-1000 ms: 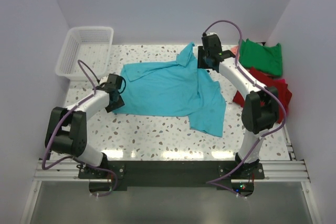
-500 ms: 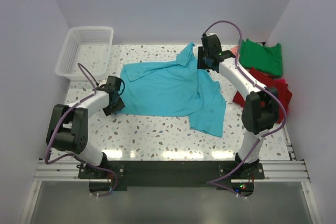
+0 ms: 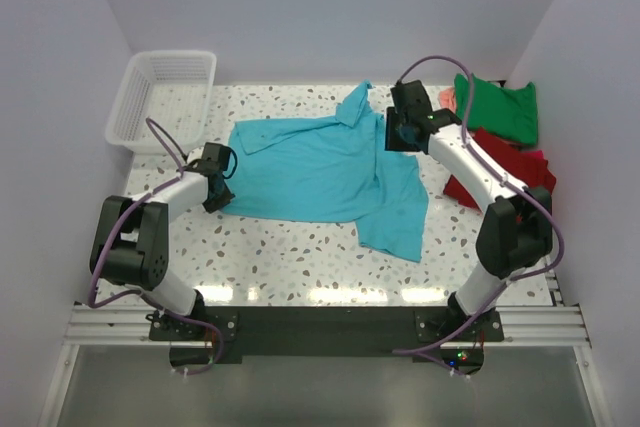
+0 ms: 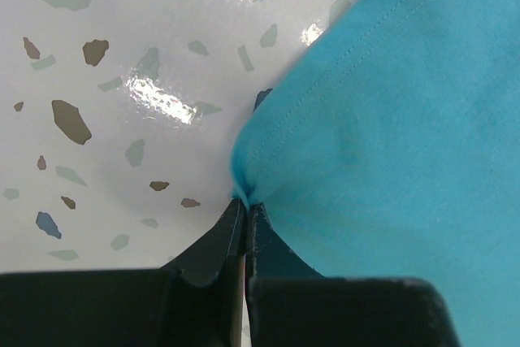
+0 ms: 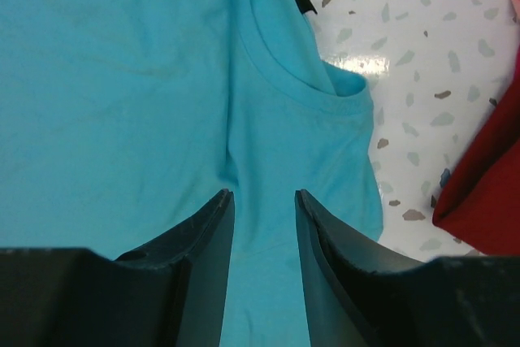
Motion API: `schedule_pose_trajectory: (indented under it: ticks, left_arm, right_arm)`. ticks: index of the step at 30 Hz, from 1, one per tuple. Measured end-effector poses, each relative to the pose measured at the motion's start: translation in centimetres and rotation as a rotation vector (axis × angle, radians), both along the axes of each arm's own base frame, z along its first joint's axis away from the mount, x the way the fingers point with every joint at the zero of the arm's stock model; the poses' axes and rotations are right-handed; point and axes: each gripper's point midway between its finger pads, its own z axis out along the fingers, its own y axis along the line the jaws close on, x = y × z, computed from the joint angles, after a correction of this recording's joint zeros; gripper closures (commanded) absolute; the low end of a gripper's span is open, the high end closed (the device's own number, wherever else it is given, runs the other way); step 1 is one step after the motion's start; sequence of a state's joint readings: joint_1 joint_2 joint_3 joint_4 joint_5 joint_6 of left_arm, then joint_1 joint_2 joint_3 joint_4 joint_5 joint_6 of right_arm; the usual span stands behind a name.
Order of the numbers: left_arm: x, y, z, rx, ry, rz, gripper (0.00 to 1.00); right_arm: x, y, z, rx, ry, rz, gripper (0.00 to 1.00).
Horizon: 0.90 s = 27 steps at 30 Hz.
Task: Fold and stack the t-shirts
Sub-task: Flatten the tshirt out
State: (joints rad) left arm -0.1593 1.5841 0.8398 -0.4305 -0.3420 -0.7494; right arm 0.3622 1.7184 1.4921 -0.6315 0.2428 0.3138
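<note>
Barely begun — clenching a corner of the sprawled soft turquoise cotton t-shirt (image 3: 320, 167) in left gripper (image 4: 245, 213), right gripper (image 5: 264, 201) parted over it — folding all ahead.

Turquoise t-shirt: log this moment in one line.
left tool: shut on turquoise t-shirt edge | right tool: open over it | fold: not done

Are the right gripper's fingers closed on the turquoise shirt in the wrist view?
No, the right gripper has its fingers apart, with the turquoise t-shirt showing unpinched in the gap between them.
</note>
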Motion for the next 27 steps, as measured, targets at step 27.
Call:
schedule_pose_trajectory:
  ticks: [27]
  left_arm:
    - [1.7,-0.1,4.4,0.009,-0.062,-0.032,1.0]
  right_arm:
    - [-23.5,-4.0,-9.9,-0.005,0.399,-0.227,0.51]
